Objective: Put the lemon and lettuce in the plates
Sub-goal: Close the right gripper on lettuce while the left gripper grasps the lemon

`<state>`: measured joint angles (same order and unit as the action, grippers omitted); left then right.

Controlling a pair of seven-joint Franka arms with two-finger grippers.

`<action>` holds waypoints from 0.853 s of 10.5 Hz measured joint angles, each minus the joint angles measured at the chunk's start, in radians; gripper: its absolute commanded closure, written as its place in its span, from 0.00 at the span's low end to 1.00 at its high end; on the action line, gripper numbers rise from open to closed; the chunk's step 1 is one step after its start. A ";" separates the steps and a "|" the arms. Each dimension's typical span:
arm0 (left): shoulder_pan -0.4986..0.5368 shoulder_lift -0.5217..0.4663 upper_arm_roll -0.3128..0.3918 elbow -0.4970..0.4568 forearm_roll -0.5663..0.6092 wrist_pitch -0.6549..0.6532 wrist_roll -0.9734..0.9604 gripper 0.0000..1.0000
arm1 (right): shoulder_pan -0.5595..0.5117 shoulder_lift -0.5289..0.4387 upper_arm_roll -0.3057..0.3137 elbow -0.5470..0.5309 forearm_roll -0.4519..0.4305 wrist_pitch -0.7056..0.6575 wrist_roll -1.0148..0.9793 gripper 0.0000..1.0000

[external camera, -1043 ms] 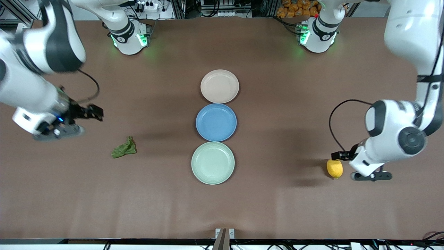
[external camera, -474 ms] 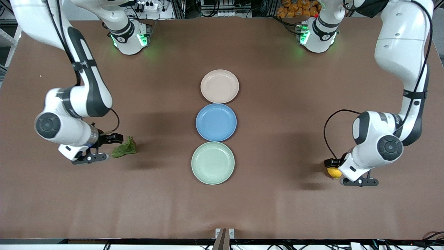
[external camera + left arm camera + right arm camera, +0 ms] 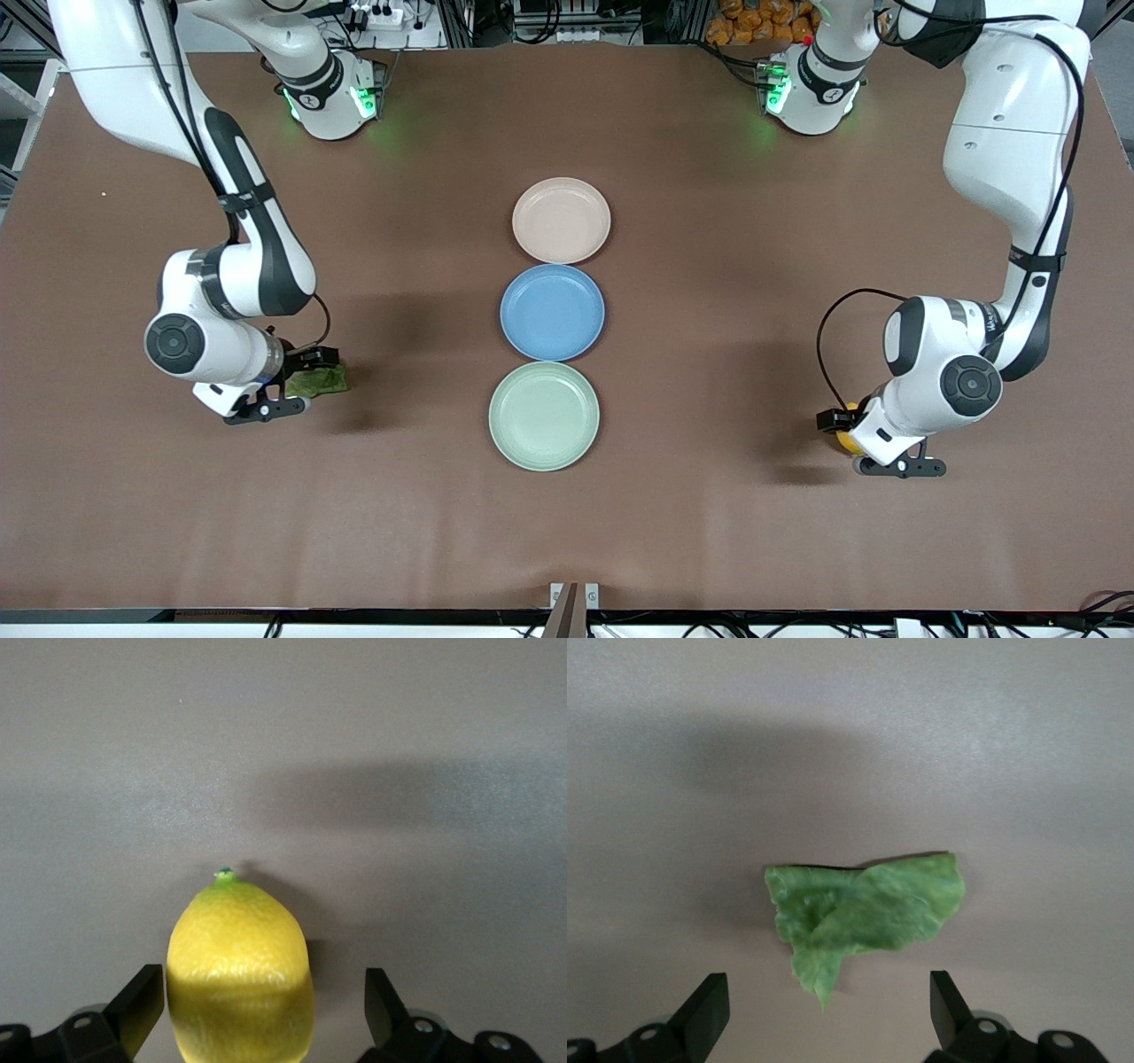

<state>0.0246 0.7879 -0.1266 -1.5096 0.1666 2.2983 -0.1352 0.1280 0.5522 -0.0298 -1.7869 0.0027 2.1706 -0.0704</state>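
Observation:
The lemon (image 3: 845, 439) lies on the table toward the left arm's end, mostly hidden under the hand. My left gripper (image 3: 840, 427) is low over it. In the left wrist view the lemon (image 3: 239, 961) sits between the open fingers (image 3: 140, 1005), nearer one of them, and neither finger touches it. The lettuce (image 3: 324, 379) lies toward the right arm's end. My right gripper (image 3: 306, 377) is low over its edge, open; in the right wrist view the leaf (image 3: 864, 914) lies just ahead of the fingers (image 3: 709, 1008). The beige-pink plate (image 3: 561, 221) and the mint green plate (image 3: 543, 416) are empty.
A blue plate (image 3: 552, 312) sits between the two task plates, in one row down the table's middle; it is empty. The mint green plate is nearest the front camera. Bare brown table lies between each gripper and the plates.
Both arms have come down and inward. My right gripper moved from farther back to the lettuce. My left gripper slid over the lemon, which now shows less in the front view.

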 measured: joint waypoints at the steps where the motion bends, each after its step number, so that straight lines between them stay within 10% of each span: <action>1: 0.001 0.006 0.000 0.000 0.000 0.009 0.000 0.39 | 0.000 0.019 0.001 -0.001 0.000 0.021 0.000 0.00; 4: 0.002 0.012 0.001 0.003 0.001 0.014 0.029 1.00 | -0.002 0.070 0.000 -0.001 0.000 0.068 0.000 0.00; 6: 0.001 0.012 0.000 0.011 0.001 0.017 0.034 1.00 | -0.003 0.090 0.000 -0.001 0.000 0.090 0.000 0.04; 9: -0.007 -0.020 -0.027 0.025 0.001 -0.055 0.029 1.00 | -0.005 0.092 -0.001 -0.001 0.001 0.090 0.000 0.61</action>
<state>0.0174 0.7680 -0.1531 -1.4847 0.1672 2.2436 -0.1059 0.1229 0.6442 -0.0312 -1.7881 0.0034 2.2607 -0.0706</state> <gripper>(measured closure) 0.352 0.066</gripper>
